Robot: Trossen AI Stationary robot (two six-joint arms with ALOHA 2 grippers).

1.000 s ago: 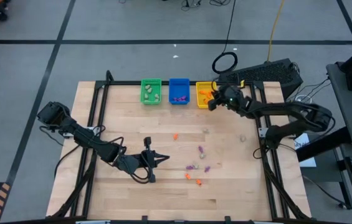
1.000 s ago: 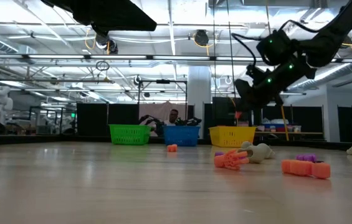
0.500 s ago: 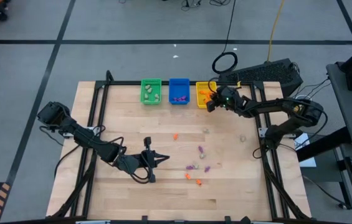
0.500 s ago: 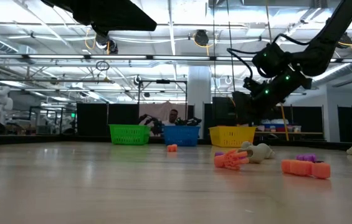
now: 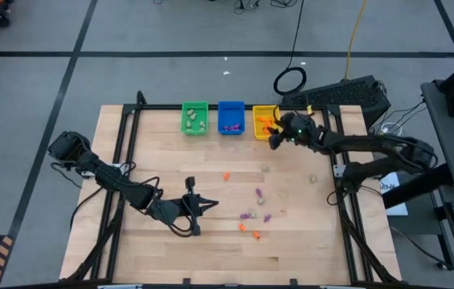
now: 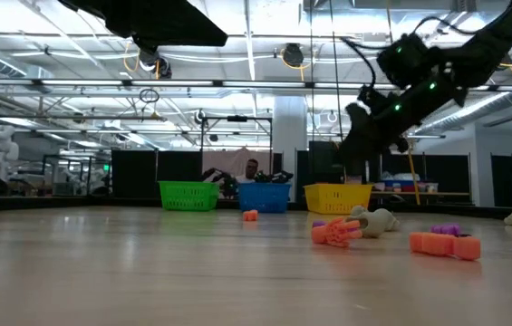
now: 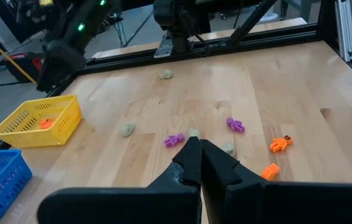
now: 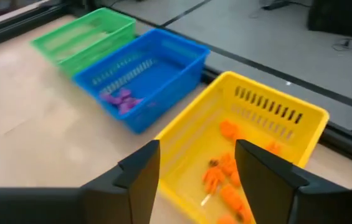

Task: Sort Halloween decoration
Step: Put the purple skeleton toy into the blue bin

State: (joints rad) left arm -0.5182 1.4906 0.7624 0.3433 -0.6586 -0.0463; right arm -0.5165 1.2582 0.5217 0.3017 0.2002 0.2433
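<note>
The Halloween decoration is tiny orange, purple and beige trinkets. Several lie loose on the table's right half: orange [image 5: 227, 175], beige [image 5: 264, 168] and purple [image 5: 259, 193]. More orange ones [image 8: 225, 177] lie in the yellow bin [image 8: 275, 102]. Purple ones [image 8: 121, 99] lie in the blue bin [image 8: 157, 59]. My right gripper [image 8: 197, 149] hangs open above the yellow bin's near side, holding nothing. My left gripper [image 7: 195, 142] hovers shut over the middle of the table, left of the loose trinkets.
The green bin [image 5: 194, 117], blue bin [image 5: 231, 117] and yellow bin [image 5: 263, 122] stand in a row at the table's far edge. A black frame rail [image 5: 162, 107] runs along that edge. Bare wood lies between the bins and the loose trinkets.
My right gripper has opened over the yellow bin. My left arm has kept still, and the loose trinkets lie where they were.
</note>
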